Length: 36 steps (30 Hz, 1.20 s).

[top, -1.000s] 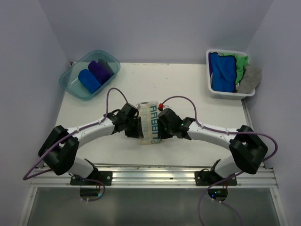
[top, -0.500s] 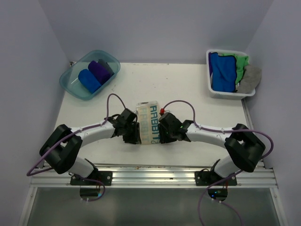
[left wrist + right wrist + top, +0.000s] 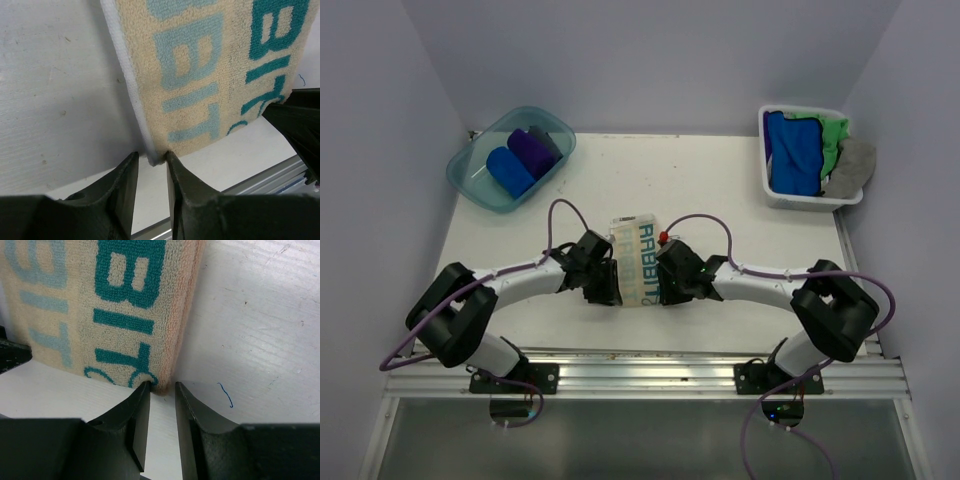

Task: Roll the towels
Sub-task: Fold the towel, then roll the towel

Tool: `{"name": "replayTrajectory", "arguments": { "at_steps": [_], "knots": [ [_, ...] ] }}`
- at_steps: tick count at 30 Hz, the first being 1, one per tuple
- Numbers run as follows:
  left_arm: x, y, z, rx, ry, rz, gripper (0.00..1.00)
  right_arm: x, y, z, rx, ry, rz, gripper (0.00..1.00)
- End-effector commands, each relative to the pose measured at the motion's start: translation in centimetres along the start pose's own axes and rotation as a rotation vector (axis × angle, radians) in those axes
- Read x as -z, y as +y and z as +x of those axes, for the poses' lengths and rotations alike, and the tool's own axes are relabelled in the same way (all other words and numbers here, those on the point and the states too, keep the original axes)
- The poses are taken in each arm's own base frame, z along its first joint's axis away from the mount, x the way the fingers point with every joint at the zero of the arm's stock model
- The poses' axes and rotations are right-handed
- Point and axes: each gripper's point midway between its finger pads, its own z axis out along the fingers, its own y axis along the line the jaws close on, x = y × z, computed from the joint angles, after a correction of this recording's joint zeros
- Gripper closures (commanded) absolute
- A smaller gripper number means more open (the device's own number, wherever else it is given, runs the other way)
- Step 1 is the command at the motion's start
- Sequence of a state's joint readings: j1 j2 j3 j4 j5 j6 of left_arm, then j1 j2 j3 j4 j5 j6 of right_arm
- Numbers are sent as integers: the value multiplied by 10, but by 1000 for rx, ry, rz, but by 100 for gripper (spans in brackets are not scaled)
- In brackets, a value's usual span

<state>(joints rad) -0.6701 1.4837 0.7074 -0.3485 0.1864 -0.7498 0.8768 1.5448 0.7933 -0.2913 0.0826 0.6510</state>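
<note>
Lilac walls are enclosing the white tabletop; wrist views are showing left fingers and right fingers narrowly pinching the cream towel corners.

Back wall: we see a plain pale lavender surface behind the far edge.
Left wall: same pale lavender, slanting in toward the far corner.
Right wall: same colour, closing the scene on the right.
Tabletop: white and matte; up close we find faint scuffs and specks.
Pen mark: a short blue squiggle on the white surface.
Rail: a ribbed silver metal strip along the near edge.
Panel: a dark, glossy sheet nearer than the rail.
Light: we read it as soft and even, with mild shadows.
</note>
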Motion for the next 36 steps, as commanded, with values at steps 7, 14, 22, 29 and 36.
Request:
{"name": "replayTrajectory", "arguments": {
  "at_steps": [7, 14, 22, 29, 36],
  "knots": [
    [-7, 8, 14, 3, 30, -30, 63, 7, 5, -3, -18, -30, -38, 69],
    [-9, 8, 18, 0, 37, -31, 63, 13, 9, -4, -9, -47, -72, 57],
    [-11, 7, 18, 7, 37, -37, 73, -1, 11, 2, -7, -15, -76, 65],
    [-9, 8, 15, 14, 27, -55, 94, -5, 9, 2, -5, -17, -63, 87],
    [0, 4, 8, 12, 8, -62, 100, 5, 5, -6, -11, -54, -42, 100]
  ]
}}
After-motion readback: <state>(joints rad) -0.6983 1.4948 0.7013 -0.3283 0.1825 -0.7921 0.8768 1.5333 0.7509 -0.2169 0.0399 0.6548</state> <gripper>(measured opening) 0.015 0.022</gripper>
